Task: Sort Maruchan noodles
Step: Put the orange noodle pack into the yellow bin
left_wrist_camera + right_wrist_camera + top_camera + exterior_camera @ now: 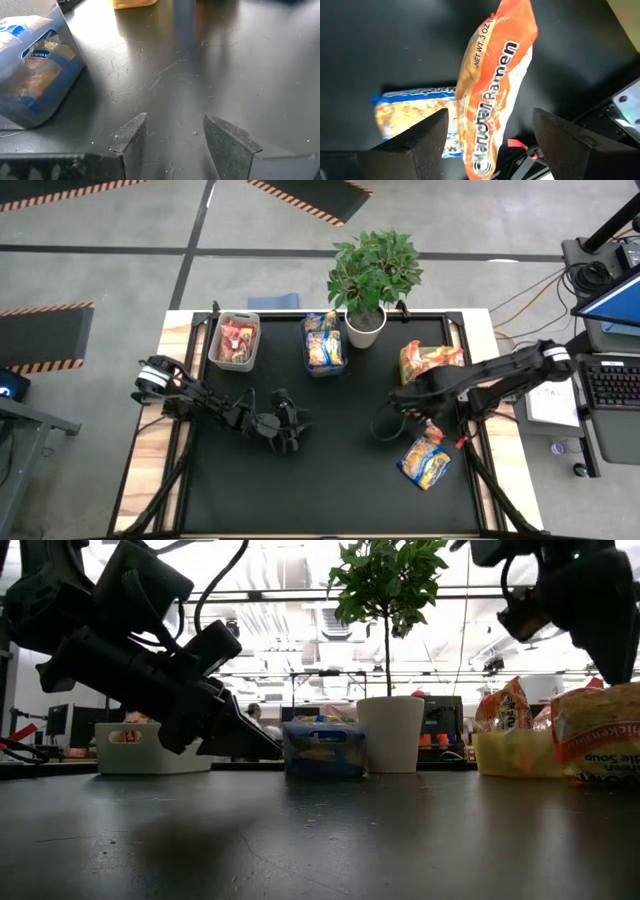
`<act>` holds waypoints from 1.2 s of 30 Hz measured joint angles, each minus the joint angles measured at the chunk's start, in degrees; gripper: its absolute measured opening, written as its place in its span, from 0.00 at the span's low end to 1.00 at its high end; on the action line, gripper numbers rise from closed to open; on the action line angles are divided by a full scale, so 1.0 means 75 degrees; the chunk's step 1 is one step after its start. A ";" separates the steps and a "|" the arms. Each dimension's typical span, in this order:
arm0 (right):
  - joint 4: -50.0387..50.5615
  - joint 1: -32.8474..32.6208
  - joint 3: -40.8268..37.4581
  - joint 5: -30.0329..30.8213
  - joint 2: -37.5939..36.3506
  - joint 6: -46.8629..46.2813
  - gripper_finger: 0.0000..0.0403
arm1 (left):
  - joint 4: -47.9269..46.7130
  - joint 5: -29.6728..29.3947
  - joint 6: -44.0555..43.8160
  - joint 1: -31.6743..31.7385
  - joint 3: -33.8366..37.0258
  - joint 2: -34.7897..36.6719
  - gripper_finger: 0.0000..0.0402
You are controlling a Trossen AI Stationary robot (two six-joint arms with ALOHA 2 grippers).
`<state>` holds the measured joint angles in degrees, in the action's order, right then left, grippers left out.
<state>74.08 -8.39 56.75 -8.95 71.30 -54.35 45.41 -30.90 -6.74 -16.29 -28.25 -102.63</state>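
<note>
Sorting is midway. Nearest, a blue-and-yellow packet (pixel 424 460) lies loose on the desk (pixel 330 490). Just above it the right tool (pixel 490 132) has fingers spread either side of an orange Maruchan Ramen packet (pixel 495 95); contact not discernible, so held or dropping is unclear. Left tool (pixel 175 135) hovers spread and empty at centre-left. Farther back: yellow bin (pixel 515 752) with orange packets, blue bin (pixel 324 345), white bin (pixel 234 342). Next move, by my reckoning: regrasp a loose packet and carry it to its matching bin. Bin contents partly hidden; far packets' print unreadable.
</note>
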 joint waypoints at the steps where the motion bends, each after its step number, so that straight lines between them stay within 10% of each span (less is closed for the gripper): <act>1: 0.0000 -0.0055 0.0000 0.0050 0.0154 0.0000 0.68 | -0.0003 0.0000 -0.0003 -0.0003 0.0000 0.0000 0.44; 11: -0.0009 -0.0165 0.0006 0.0889 0.0914 -0.0158 0.58 | -0.0003 0.0000 -0.0006 0.0000 0.0000 0.0000 0.44; 25: -0.0175 -0.0163 0.0006 0.0888 0.0542 -0.0301 0.08 | -0.0003 0.0000 -0.0035 -0.0003 0.0000 0.0000 0.44; 36: -0.0148 -0.0093 0.0915 0.1144 -0.0273 -0.0577 0.04 | -0.0003 -0.0003 -0.0029 0.0000 -0.0012 0.0000 0.44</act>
<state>72.97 -9.08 63.61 -0.37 69.25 -58.67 45.39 -30.92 -6.96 -16.29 -28.34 -102.63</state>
